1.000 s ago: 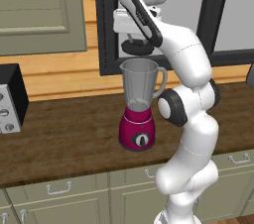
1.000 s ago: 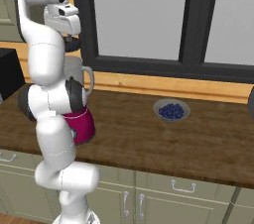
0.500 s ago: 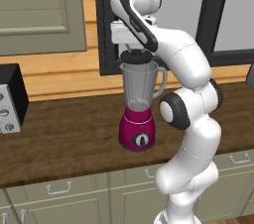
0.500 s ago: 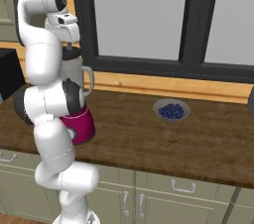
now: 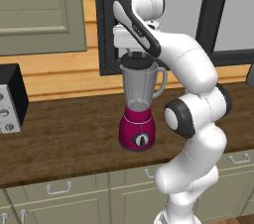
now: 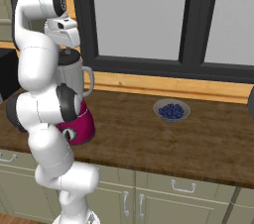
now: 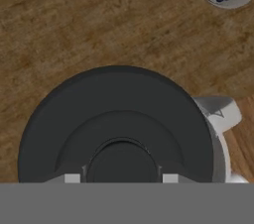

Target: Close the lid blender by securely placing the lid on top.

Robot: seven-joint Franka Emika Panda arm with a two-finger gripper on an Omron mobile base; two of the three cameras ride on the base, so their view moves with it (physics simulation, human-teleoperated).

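The blender [image 5: 139, 114] stands at the centre of the left base view on a dark wood-grain table [image 5: 64, 134]. It has a glossy rounded magenta base with a black dial ringed in white, and above that a clear grey jar that widens upward, with a looped handle on its right side. In the right base view the blender [image 6: 74, 104] sits at centre left, partly behind the arm.

The lid [image 5: 135, 62], a flat round matte black disc with a raised central knob, sits at the jar's mouth, just above centre in the left base view. In the hand view the lid [image 7: 116, 119] shows stepped concentric rings around its knob, with the jar's pale grey handle jutting out past its right edge.

The pincer [image 5: 134, 52] points straight down over the jar. Its fingertips sit either side of the knob, but whether they clamp it I cannot tell.

The white arm rises from the lower right of the left base view, bends at a dark elbow joint and arches back over the blender.

A grey bowl of blueberries [image 6: 171, 111] rests right of centre in the right base view. A black-and-silver boxy appliance [image 5: 11, 100] stands at the left edge of the left base view. No writing is readable.
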